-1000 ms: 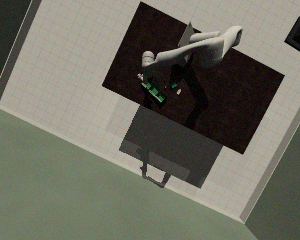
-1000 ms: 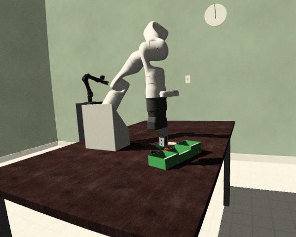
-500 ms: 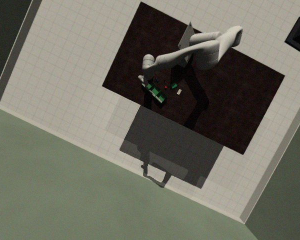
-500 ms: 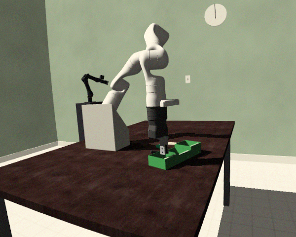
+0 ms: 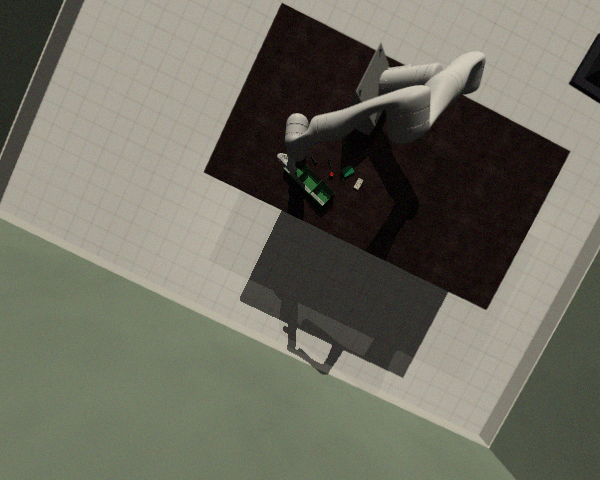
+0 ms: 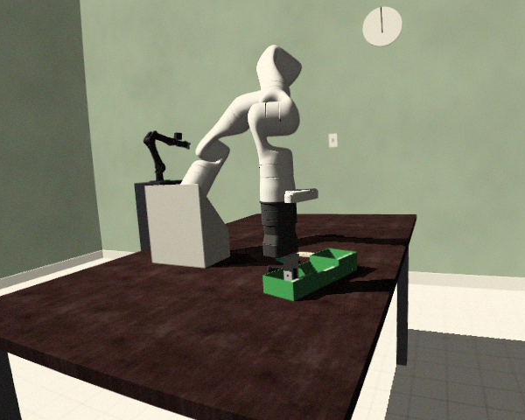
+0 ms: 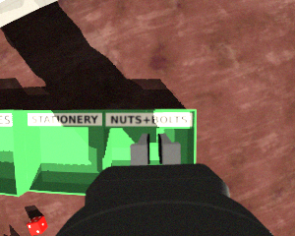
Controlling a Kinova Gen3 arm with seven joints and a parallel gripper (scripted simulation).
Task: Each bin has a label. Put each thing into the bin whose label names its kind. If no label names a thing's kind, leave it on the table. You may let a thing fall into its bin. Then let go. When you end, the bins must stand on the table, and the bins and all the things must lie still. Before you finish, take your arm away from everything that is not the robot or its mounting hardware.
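A green bin row (image 5: 309, 183) (image 6: 278, 288) stands on the table. In the wrist view its labels read STATIONERY (image 7: 65, 119), NUTS+BOLTS (image 7: 148, 119) and a cut-off one ending in RIES (image 7: 0, 119). My gripper (image 6: 290, 274) (image 7: 153, 144) points down into the NUTS+BOLTS compartment; its fingers are a narrow gap apart, with green floor and no thing visible between them. A red die (image 5: 331, 174) (image 7: 36, 225), a small green thing (image 5: 347, 171), a cream dotted block (image 5: 358, 183) and two thin dark things (image 5: 313, 160) (image 5: 329, 162) lie beside the bins. Part of the NUTS+BOLTS floor is hidden.
The bins stand near an edge of the dark table (image 5: 445, 206) (image 6: 185, 334). The arm's pale base (image 6: 174, 226) stands behind the bins in the exterior view. A second, black arm (image 6: 157, 156) stands on a separate stand at the back.
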